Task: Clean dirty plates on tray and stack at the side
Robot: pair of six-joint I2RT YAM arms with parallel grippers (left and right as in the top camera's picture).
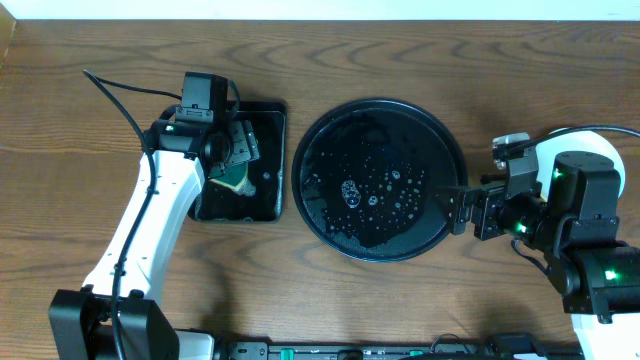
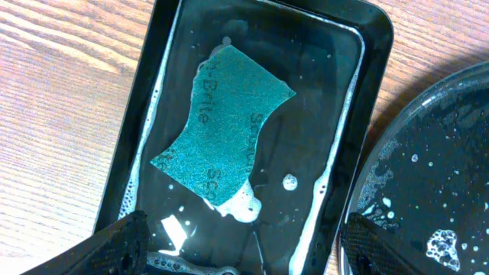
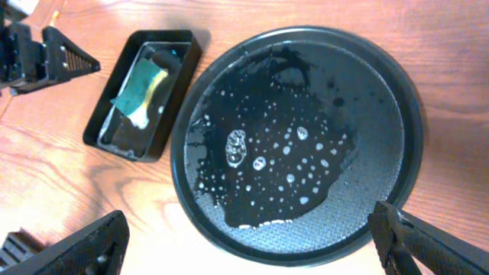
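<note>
My left fingers (image 2: 122, 241) were spread wide with nothing between them, one tip at each bottom corner of the left wrist view. They hung well above the rectangular tray (image 2: 136, 130). Between and beyond them a green sponge (image 2: 221, 130) lay flat, scouring face up, in a shallow film of soapy water, with a little white foam (image 2: 243, 208) at its near corner. From overhead I saw that this tray sat on the worktop (image 3: 46, 176) just to the left of the round one, the two close but not touching.

My right fingers (image 3: 84, 248) were parted as well and gripped nothing. They framed the tray (image 3: 382, 107) from its right side, and overhead they sat level with its right rim. The tray rested flat on the worktop between the two arms. Its floor was wet, with a dark pool across the middle and left and scattered white bubbles, the largest cluster left of centre.

Behind the right arm, at the far right edge of the overhead view, a pale round disc (image 1: 600, 143) showed. The arm covered most of it, so I could not tell whether it was a single plate or several.
</note>
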